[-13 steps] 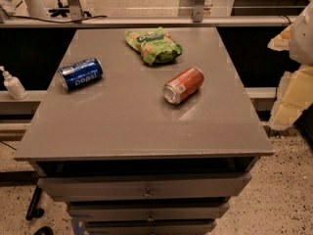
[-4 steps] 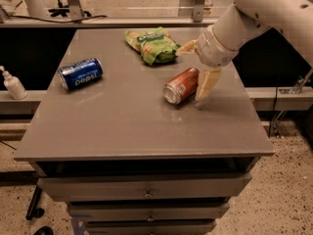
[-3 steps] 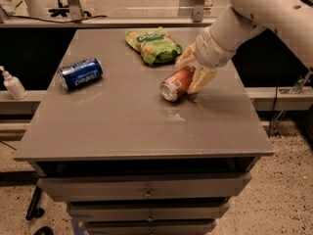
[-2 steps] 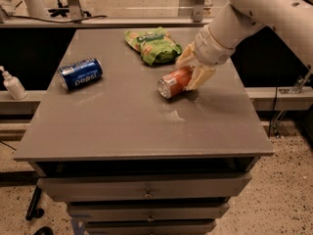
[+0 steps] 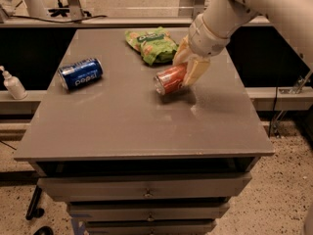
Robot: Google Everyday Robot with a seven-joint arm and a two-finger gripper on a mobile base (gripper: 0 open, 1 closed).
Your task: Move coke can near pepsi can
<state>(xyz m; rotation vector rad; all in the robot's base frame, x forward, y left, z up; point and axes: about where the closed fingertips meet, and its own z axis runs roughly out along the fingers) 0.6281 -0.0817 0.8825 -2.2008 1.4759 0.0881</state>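
The red-orange coke can (image 5: 168,79) is held on its side just above the middle of the grey table (image 5: 122,121), silver end toward the front left. My gripper (image 5: 188,66) comes down from the upper right and its pale fingers (image 5: 195,71) are closed around the can's far end. The blue pepsi can (image 5: 80,73) lies on its side at the left of the table, well apart from the coke can.
A green snack bag (image 5: 149,43) lies at the back of the table, just behind the gripper. A white bottle (image 5: 13,84) stands on a lower shelf at the far left. Drawers (image 5: 146,192) sit under the table front.
My arm came in from the right, reached the coke can and closed its fingers on it. The can has shifted slightly left. The pepsi can and the bag have not moved.
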